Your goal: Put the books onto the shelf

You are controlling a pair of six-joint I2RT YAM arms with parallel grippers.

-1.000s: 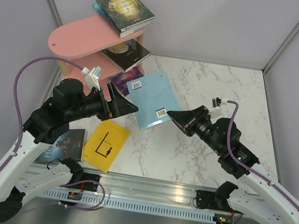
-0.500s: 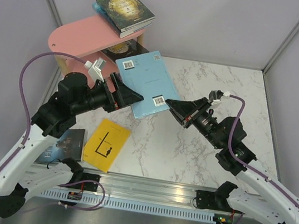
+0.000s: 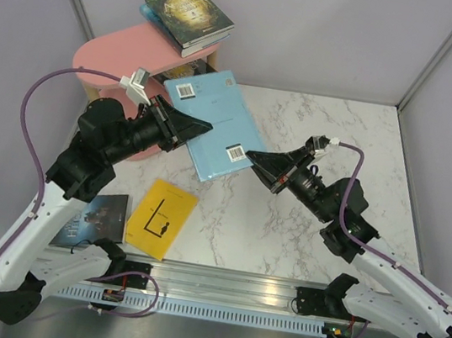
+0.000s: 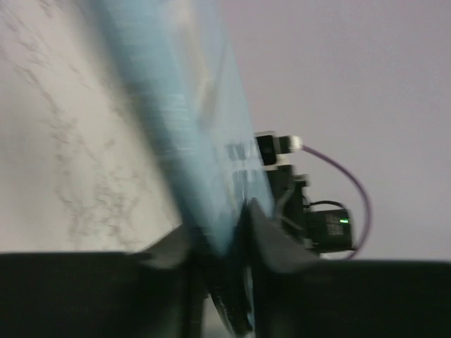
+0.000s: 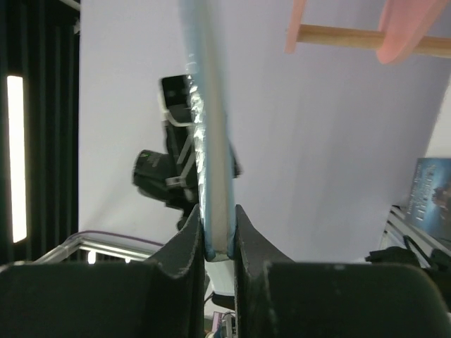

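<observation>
Your right gripper [image 3: 251, 153] pinches the light blue book [image 3: 214, 123] by its near edge, left gripper [image 3: 205, 126] closed on the opposite edge, aloft beside the shelf [image 3: 114, 54]. Thin, light, probably bendy and slick: grip deep on the edges.

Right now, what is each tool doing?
Left tool: closed on the light blue book.
Right tool: closed on the same book, opposite edge.

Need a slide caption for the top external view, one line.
Left tool and right tool grip opposite edges of a thin light blue book, held up beside the pink three-tier shelf.
</observation>
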